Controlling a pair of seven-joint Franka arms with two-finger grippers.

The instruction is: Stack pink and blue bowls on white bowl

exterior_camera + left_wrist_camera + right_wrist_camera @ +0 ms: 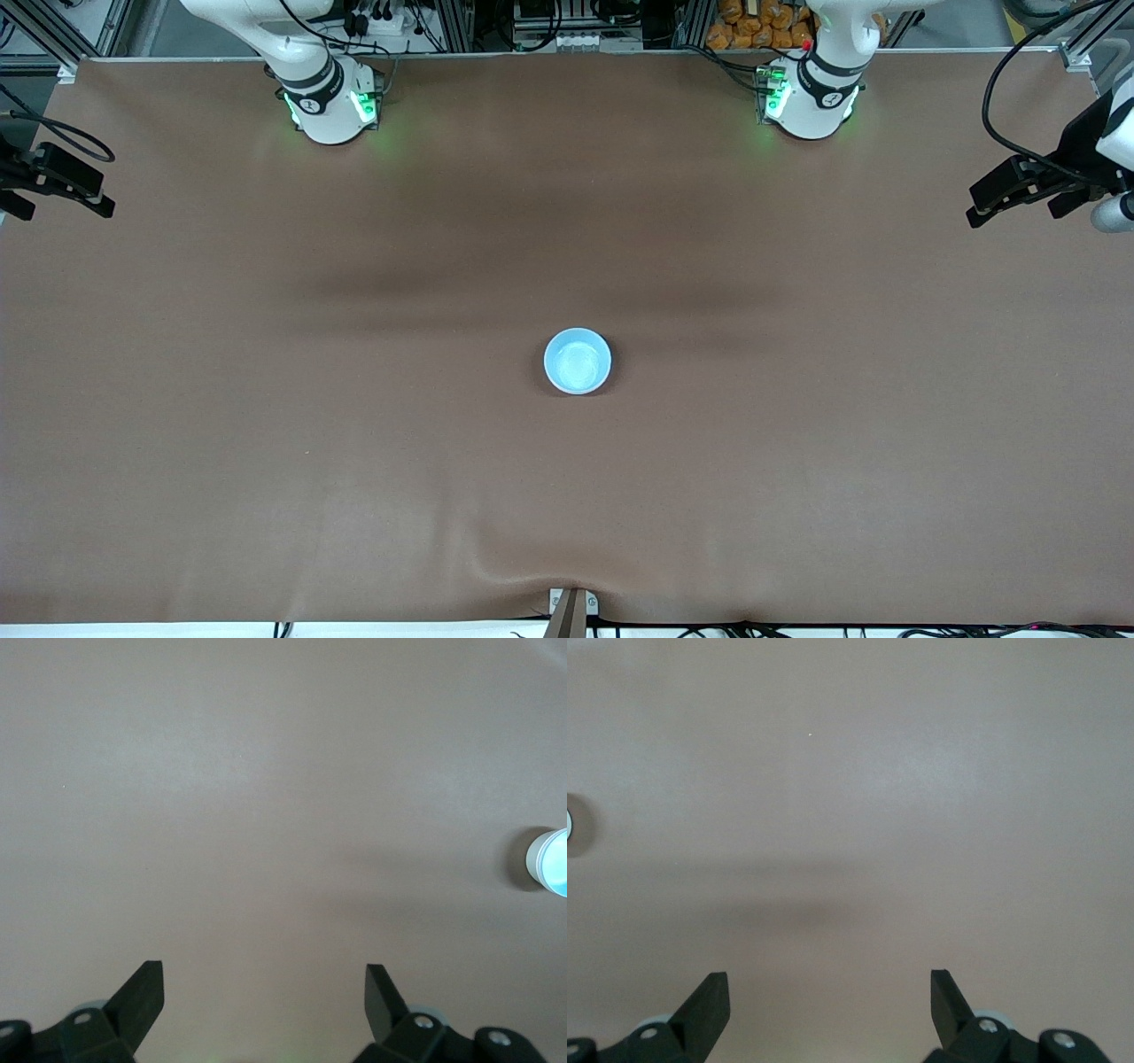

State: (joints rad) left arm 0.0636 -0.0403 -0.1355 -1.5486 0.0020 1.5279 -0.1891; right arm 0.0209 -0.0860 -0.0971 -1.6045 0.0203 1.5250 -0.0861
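A light blue bowl (578,361) stands upright in the middle of the table. In the left wrist view it shows at the picture's edge (551,861) with a whitish outer wall and a blue inside. Only a sliver of it shows in the right wrist view (569,824). No pink bowl and no separate white bowl show. My left gripper (974,206) is open and empty over the left arm's end of the table, its fingers wide apart in the left wrist view (264,976). My right gripper (104,197) is open and empty over the right arm's end, as its wrist view (829,979) shows.
The brown table cover (354,443) has a raised wrinkle at the front edge, by a small mount (571,607). The two arm bases (332,102) (811,97) stand along the edge farthest from the front camera.
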